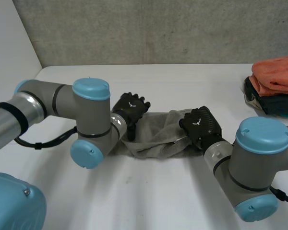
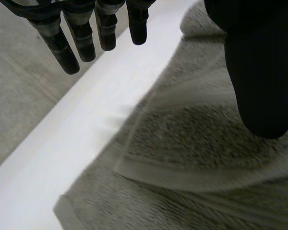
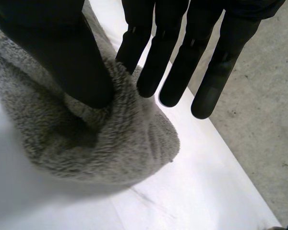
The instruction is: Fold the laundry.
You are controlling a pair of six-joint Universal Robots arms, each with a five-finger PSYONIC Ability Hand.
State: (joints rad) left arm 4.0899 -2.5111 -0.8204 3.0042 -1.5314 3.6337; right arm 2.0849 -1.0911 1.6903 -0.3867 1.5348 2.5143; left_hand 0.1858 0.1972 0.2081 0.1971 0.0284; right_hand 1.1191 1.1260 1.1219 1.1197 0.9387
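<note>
White table [image 1: 149, 201] is seen under both arms, with a grey wall [image 1: 149, 28] behind. A grey towel [image 1: 156, 136] is bunched in the middle of it, between the two hands. The left hand [image 1: 130, 108] is held open at one end of the towel, with its fingers [image 2: 57, 45] straight over bare table and its thumb [image 2: 259, 72] above the cloth; nothing is gripped. The right hand [image 1: 200, 125] is at the other end, and a hump of cloth seems to be pinched between its thumb [image 3: 62, 52] and straight fingers [image 3: 182, 62]. For a neat fold, the towel should likely be pulled flat first, so the left end needs to be gripped too and both ends drawn apart evenly. Lots of bare table is left in front for this. Care is needed on the right, where a pile [image 1: 276, 86] of folded laundry is sat near the table edge.
</note>
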